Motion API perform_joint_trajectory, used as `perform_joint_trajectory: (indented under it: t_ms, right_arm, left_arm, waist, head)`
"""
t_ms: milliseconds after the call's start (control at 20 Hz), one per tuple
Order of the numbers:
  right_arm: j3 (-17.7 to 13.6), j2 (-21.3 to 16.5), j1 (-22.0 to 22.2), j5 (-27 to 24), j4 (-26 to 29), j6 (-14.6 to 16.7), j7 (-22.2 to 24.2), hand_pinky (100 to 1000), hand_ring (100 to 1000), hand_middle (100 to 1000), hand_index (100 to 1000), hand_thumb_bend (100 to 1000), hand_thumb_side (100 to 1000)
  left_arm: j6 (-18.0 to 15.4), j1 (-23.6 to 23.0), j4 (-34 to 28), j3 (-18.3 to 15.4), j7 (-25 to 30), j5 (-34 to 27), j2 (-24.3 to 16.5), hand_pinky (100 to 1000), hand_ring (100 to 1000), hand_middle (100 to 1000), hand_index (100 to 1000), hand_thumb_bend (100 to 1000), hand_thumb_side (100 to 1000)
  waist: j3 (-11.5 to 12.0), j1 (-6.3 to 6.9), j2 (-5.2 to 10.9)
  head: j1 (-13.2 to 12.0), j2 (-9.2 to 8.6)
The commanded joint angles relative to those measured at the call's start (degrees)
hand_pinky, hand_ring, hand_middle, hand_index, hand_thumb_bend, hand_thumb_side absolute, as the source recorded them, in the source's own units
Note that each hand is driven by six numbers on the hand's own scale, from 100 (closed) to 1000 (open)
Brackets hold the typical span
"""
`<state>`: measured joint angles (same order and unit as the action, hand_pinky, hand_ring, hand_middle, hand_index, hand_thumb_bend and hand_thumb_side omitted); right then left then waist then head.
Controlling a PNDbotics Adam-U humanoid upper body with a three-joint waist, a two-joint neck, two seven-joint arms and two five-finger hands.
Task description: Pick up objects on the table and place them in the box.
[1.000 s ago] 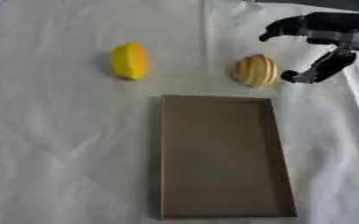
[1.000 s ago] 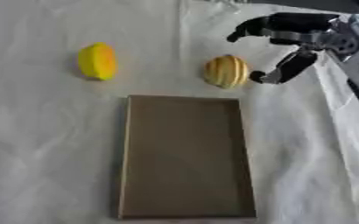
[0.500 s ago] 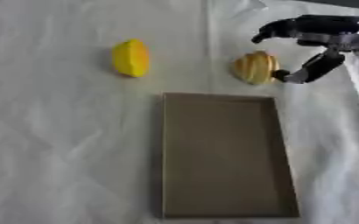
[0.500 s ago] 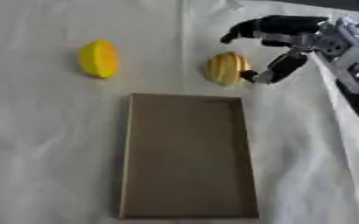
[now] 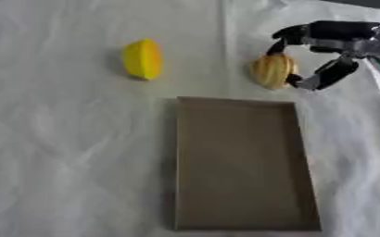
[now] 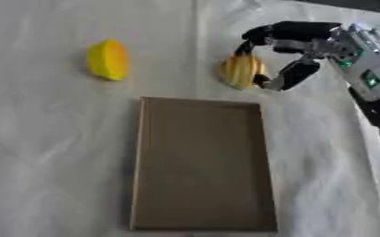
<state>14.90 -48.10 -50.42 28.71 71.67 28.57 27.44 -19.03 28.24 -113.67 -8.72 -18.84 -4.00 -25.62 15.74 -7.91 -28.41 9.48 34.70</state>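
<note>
A ridged tan-yellow fruit-like object [image 5: 270, 71] lies on the white cloth just beyond the far right corner of the flat brown box [image 5: 238, 162]. My right hand [image 5: 339, 39] comes in from the upper right and is curled round this object: the fingers [image 5: 284, 34] arch over its top and the thumb [image 5: 323, 76] lies against its right side. The object still rests on the cloth. A smooth yellow lemon-like object [image 5: 143, 59] lies to the left, apart from the box. The box holds nothing. My left hand shows in neither view.
A wrinkled white cloth [image 5: 63, 152] covers the whole table. My right forearm [image 6: 368, 69] slants down along the right edge of the view.
My right hand has moved left and down onto the ridged object, and its fingers and thumb have closed in around it. The lemon-like object and the box have not moved.
</note>
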Motion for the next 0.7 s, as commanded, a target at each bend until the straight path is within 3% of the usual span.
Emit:
perform_joint_trajectory:
  t_ms: [50, 200, 300, 400, 700]
  right_arm:
    - [-0.3, -0.9, -0.8, 0.0, -0.1, -0.3, -0.7, 945, 1000, 499, 750, 100, 100]
    - [-0.4, -0.9, -0.6, -1.6, 0.4, -1.1, -3.6, 887, 893, 390, 681, 100, 106]
    - [-0.4, -1.0, -0.4, -3.8, 0.8, -1.8, -6.3, 882, 860, 350, 641, 100, 192]
    - [-0.3, -1.2, -0.4, -6.5, 1.5, -2.5, -8.7, 869, 832, 333, 596, 100, 209]
    - [-0.5, -2.5, 0.5, -12.6, 7.4, -2.2, -10.3, 858, 807, 327, 595, 100, 185]
  left_arm:
    - [0.2, 0.4, -0.9, -0.3, 0.1, -0.1, -0.6, 839, 936, 706, 833, 100, 635]
    - [0.2, 0.4, -0.9, -0.3, 0.1, -0.2, -0.6, 839, 935, 705, 829, 100, 636]
    - [0.2, 0.5, -0.9, -0.3, 0.2, -0.2, -0.5, 839, 935, 705, 828, 100, 637]
    - [0.3, 0.5, -0.9, -0.2, 0.2, -0.2, -0.5, 839, 935, 706, 828, 100, 637]
    - [0.2, 0.6, -0.9, -0.2, 0.2, -0.3, -0.7, 840, 934, 706, 828, 100, 634]
  waist:
    - [0.2, 0.31, 1.12]
    - [0.2, 0.27, 1.18]
    - [0.1, 0.27, 1.26]
    - [0.1, 0.31, 1.39]
    - [-0.1, 0.51, 1.75]
  head:
    - [-0.2, 0.18]
    - [-0.3, 0.3]
    - [-0.4, 0.32]
    - [-0.4, 0.34]
    - [-0.3, 0.16]
